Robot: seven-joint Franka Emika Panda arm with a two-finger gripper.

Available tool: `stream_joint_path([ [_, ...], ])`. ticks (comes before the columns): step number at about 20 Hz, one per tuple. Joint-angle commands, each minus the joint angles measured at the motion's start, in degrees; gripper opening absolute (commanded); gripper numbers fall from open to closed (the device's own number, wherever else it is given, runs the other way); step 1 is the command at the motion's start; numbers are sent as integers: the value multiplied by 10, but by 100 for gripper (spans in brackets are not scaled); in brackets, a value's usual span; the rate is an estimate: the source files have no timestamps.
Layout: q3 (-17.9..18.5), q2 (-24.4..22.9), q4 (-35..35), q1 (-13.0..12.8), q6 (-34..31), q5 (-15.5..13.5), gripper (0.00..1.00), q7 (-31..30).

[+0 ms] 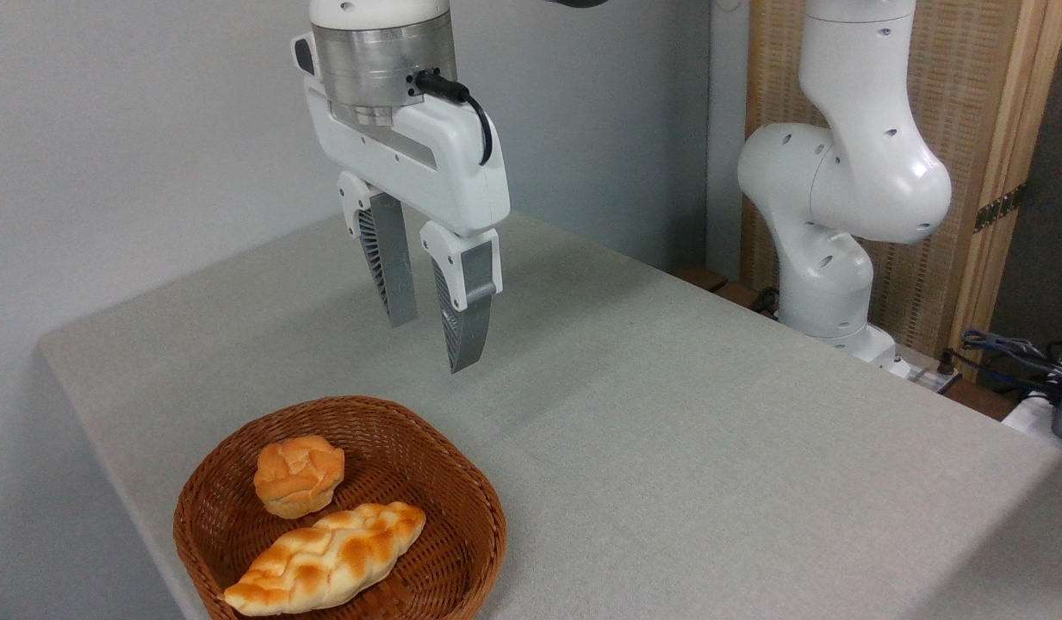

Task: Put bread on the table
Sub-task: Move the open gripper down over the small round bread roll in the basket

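Observation:
The bread (298, 474), a small round golden-orange bun with a knotted top, lies in the brown wicker basket (463, 493) at the lower left. The table (686, 413) is a wide grey-beige fabric surface under the basket. My gripper (431, 344) hangs open in the air above and behind the basket, a little right of the bun, with nothing between its two grey ribbed fingers (389, 267). It is well clear of the bun.
A longer braided loaf (328, 558) lies in the basket in front of the bun. The arm's white base (828, 258) stands at the table's far right edge. Cables and a wooden screen sit behind it.

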Motion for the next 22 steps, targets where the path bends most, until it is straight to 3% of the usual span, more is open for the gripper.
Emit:
stream_joint_path([
  [1, 6, 6, 14, -3, -13, -11, 100, -5],
  [9, 0, 20, 14, -3, 5, -19, 100, -4],
  [16, -63, 75, 13, -8, 135, -14, 100, -4],
  [22, -80, 132, 8, -14, 193, -1, 100, 2],
])
